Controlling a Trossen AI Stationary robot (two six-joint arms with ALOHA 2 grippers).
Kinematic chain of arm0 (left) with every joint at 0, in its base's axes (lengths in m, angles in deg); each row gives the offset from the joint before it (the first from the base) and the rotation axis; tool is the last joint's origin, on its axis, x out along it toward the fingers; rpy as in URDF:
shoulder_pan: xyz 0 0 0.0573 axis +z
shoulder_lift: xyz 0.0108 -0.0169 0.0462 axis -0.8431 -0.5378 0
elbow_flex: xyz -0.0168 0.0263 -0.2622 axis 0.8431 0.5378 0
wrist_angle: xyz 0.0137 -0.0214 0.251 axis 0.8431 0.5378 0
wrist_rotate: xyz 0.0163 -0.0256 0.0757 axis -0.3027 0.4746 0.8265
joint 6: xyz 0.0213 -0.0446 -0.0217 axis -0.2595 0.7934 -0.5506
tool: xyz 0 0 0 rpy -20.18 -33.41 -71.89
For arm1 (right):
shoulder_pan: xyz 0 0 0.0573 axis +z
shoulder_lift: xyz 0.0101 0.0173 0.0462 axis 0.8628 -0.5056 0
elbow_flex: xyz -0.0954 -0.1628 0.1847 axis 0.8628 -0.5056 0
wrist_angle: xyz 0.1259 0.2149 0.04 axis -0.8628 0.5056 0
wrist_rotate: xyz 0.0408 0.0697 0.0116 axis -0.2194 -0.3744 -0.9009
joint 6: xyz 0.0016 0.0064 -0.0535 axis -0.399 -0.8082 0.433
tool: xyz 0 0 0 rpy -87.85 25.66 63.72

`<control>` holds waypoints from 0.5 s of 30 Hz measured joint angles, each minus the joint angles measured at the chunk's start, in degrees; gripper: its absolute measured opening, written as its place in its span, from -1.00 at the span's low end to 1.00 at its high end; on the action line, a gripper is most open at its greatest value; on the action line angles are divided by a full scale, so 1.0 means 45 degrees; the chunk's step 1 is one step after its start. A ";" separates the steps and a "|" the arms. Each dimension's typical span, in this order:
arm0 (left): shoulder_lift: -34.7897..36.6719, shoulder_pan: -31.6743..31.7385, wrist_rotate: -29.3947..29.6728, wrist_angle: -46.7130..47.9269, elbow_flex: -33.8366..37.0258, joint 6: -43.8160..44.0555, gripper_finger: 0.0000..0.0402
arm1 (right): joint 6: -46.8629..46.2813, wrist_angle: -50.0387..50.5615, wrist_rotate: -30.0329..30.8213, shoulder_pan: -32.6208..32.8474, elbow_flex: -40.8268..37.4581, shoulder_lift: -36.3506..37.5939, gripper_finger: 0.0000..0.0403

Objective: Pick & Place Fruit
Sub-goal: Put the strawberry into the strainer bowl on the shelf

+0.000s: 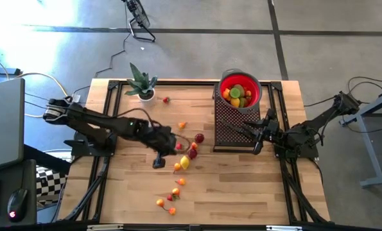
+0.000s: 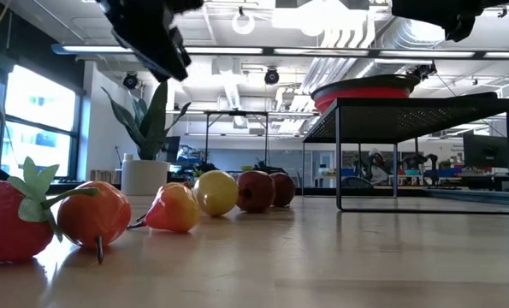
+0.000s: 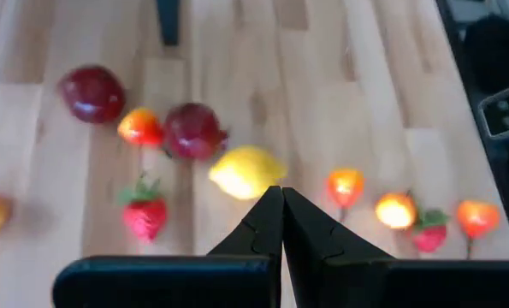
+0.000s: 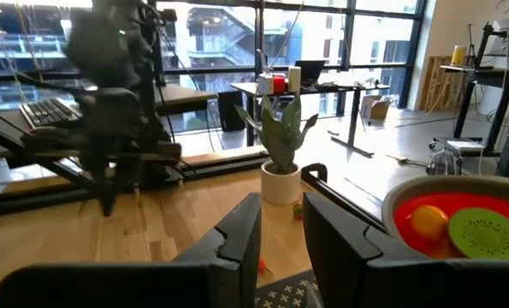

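Observation:
Several small toy fruits lie loose on the wooden table: a yellow lemon (image 3: 247,171), two dark red ones (image 3: 91,92) (image 3: 192,130), strawberries (image 3: 145,214) and orange ones (image 3: 344,185). More fruit fills the red bowl (image 1: 240,90), which stands on a black mesh stand (image 1: 234,123) at the far right. My left gripper (image 3: 281,193) hangs shut and empty above the table, just left of the lemon (image 1: 184,162). My right gripper (image 4: 281,224) is held level beside the stand, open, with nothing between its fingers.
A spiky green potted plant (image 1: 141,85) stands at the far edge with a strawberry (image 1: 167,99) beside it. A trail of fruit (image 1: 176,191) runs toward the near edge. Bare wood lies at the near right (image 1: 255,186).

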 joint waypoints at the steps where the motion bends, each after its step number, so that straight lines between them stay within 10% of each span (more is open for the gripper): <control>1: -0.0006 -0.0295 0.0268 -0.0240 0.0000 0.0183 -1.00 | 0.0000 -0.0003 -0.0002 0.0000 0.0000 -0.0007 -0.60; 15: -0.0005 -0.2916 0.2394 -0.0156 0.0044 0.1565 -1.00 | -0.0874 -0.0196 -0.0102 0.0000 0.0000 -0.0005 -0.60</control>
